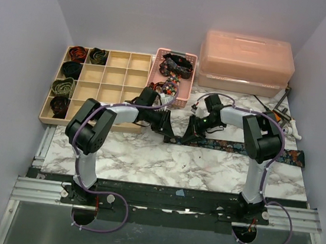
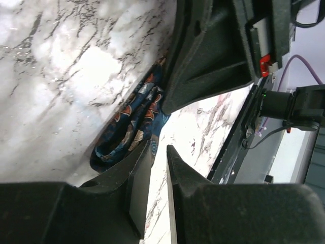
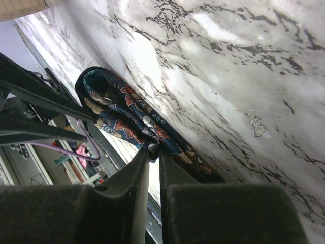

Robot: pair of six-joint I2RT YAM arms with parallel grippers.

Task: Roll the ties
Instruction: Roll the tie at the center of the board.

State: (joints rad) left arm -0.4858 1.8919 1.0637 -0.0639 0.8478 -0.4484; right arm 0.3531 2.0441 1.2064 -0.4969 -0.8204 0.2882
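Observation:
A navy floral tie [image 1: 237, 148] lies flat across the marble table, running to the right edge. Its left end is folded into a small loop [image 2: 132, 127] between the two grippers. My right gripper [image 1: 193, 130] is shut on the edge of that folded end [image 3: 127, 117], its tips [image 3: 155, 150] pinching the fabric. My left gripper [image 1: 171, 129] faces it from the left. Its tips [image 2: 158, 147] stand a narrow gap apart right beside the loop, with only marble showing between them. Several coiled ties [image 1: 78, 54] sit in the wooden tray's left compartments.
The wooden divided tray [image 1: 112, 77] stands at the back left. A pink mesh basket [image 1: 185, 62] holding loose ties [image 1: 175, 67] is behind the grippers. A pink lidded box [image 1: 246, 61] sits at the back right, with small tools [image 1: 280, 109] beside it.

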